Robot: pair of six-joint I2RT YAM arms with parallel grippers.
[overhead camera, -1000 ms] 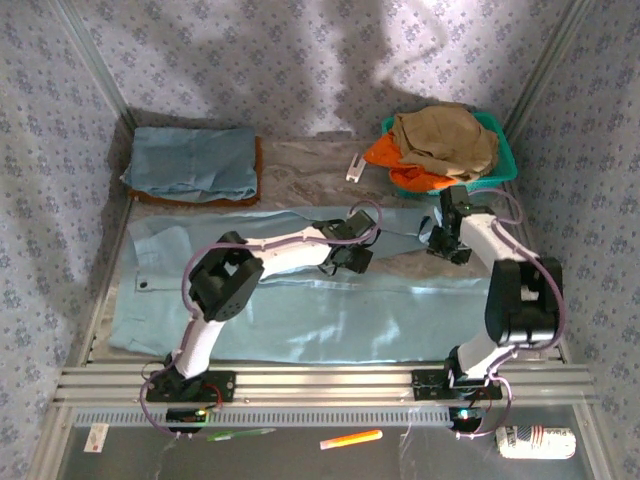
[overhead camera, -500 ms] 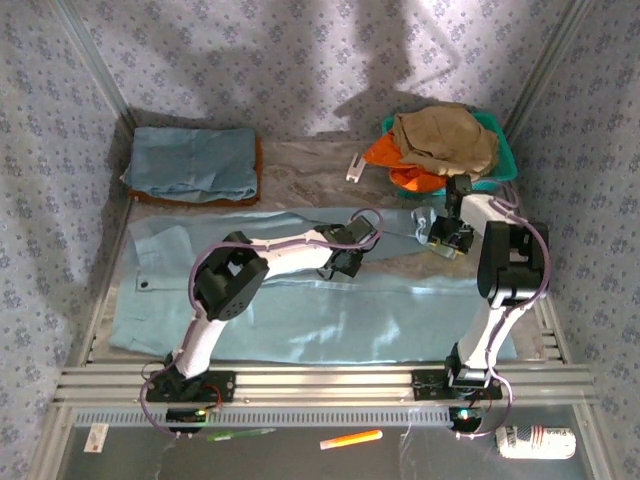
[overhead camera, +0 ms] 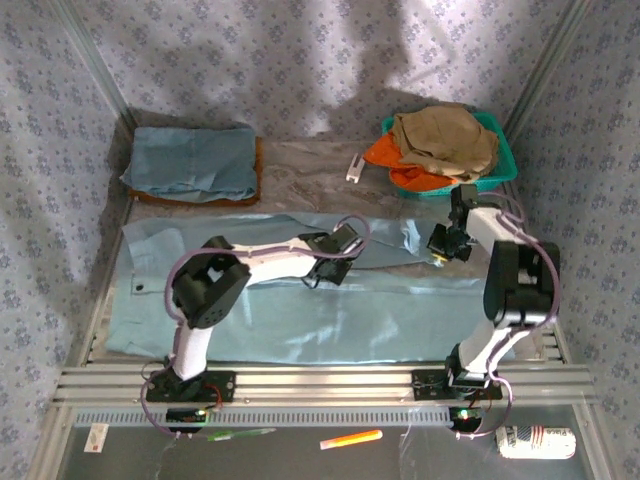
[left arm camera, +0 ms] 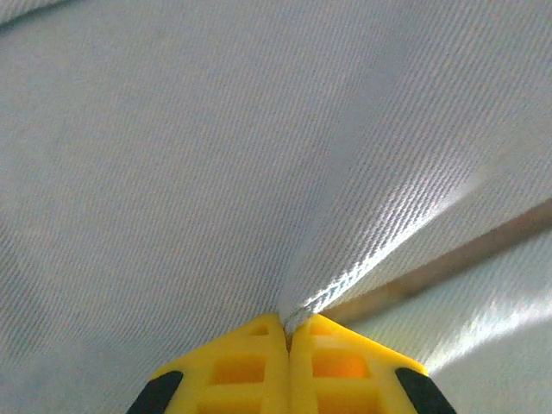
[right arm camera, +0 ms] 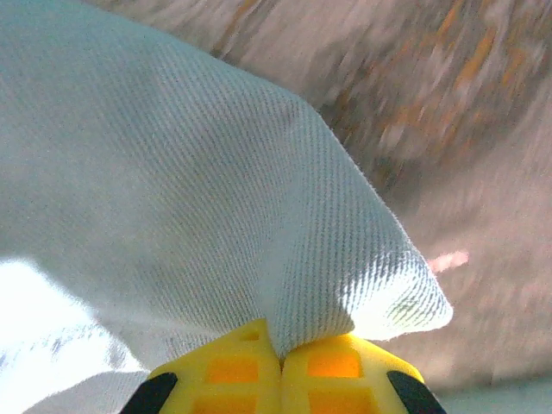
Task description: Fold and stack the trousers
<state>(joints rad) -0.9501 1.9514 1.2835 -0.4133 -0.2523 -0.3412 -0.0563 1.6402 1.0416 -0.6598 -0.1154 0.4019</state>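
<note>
The pale grey-blue trousers (overhead camera: 300,325) lie spread lengthwise across the table. My left gripper (overhead camera: 325,268) sits near the middle of their far leg. In the left wrist view its yellow fingers (left arm camera: 241,371) are shut on a pinched ridge of the cloth (left arm camera: 172,172). My right gripper (overhead camera: 443,250) is at the trousers' right end, by the far edge. In the right wrist view its yellow fingers (right arm camera: 345,371) are shut on a corner fold of the cloth (right arm camera: 172,190), raised off the brown tabletop.
A folded blue garment (overhead camera: 190,165) lies at the back left on a brown one. A teal basket (overhead camera: 505,160) at the back right holds tan and orange garments. A small white object (overhead camera: 354,167) lies between them. Pens (overhead camera: 351,438) lie beyond the front rail.
Both grippers have closed on the trousers' cloth. The left gripper has shifted left along the far leg. The right gripper has stayed near the right end.
</note>
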